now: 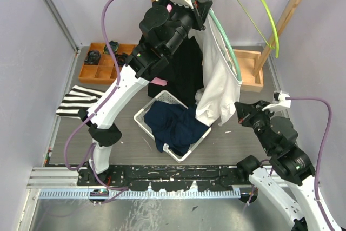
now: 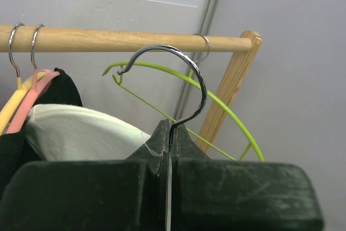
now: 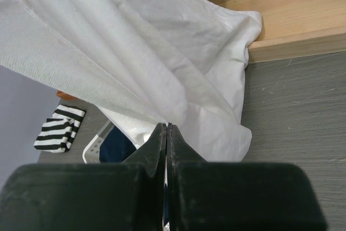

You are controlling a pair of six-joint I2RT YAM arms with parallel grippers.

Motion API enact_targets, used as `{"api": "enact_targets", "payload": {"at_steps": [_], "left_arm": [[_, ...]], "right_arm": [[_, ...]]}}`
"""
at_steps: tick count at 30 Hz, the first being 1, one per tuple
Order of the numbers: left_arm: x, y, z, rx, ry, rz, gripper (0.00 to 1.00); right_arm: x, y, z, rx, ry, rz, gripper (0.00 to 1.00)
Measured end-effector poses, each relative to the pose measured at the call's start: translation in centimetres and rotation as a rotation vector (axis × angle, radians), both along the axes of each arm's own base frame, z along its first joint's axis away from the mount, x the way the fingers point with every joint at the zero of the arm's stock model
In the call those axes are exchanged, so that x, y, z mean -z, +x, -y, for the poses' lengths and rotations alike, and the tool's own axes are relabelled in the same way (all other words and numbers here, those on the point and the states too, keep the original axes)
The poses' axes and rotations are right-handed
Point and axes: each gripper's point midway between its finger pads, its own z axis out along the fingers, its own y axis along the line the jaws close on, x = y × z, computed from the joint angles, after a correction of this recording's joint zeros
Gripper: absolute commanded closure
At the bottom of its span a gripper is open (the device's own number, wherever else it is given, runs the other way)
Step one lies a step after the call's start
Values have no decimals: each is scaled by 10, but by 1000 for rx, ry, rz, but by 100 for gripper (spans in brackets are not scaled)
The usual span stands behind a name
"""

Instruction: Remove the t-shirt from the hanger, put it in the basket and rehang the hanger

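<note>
The white t-shirt [image 1: 219,87] hangs on a mint hanger [image 1: 223,40] that tilts steeply down to the right. My left gripper [image 1: 198,5] is up at the wooden rod [image 2: 108,38] and shut on the hanger's metal hook [image 2: 186,66], with the jaws pinched on its stem [image 2: 172,132]. Whether the hook rests on the rod I cannot tell. My right gripper [image 1: 238,113] is shut on the lower edge of the t-shirt [image 3: 162,52], its tips [image 3: 167,127] buried in the folds well above the table.
A lime hanger [image 1: 265,12] hangs empty on the rod, right of mine. Yellow [image 2: 13,106] and pink [image 2: 39,84] hangers and a black garment [image 1: 184,68] hang left. A white basket [image 1: 141,117] holds navy clothes. A striped cloth [image 1: 78,101], an orange tray [image 1: 100,67] and the rack's wooden base [image 1: 250,68] lie around.
</note>
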Motion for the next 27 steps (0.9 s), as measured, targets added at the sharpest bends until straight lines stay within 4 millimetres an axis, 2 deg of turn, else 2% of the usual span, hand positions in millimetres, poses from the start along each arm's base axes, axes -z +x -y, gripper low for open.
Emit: {"api": "enact_targets", "payload": {"at_steps": [9,13,23,25,27], "left_arm": [[-1,1,-2,-11,-2,0,100],[-10,-2,-6,-12,-34,6,100],[-16,-5,-6,-5,-48,14,100],[-15,-5,-5,-2,-49,16,100],[-13,-4,-3,1,-48,17,100]], "right_arm": [[5,-4,-2,-15,17,-3,99],[16,-4,-3,-21,5,-31,99],[14,-4,-5,-31,6,-23,99],[12,-5,-4,-34,-2,-17,94],[9,-5,-3,-36,-10,-8,82]]}}
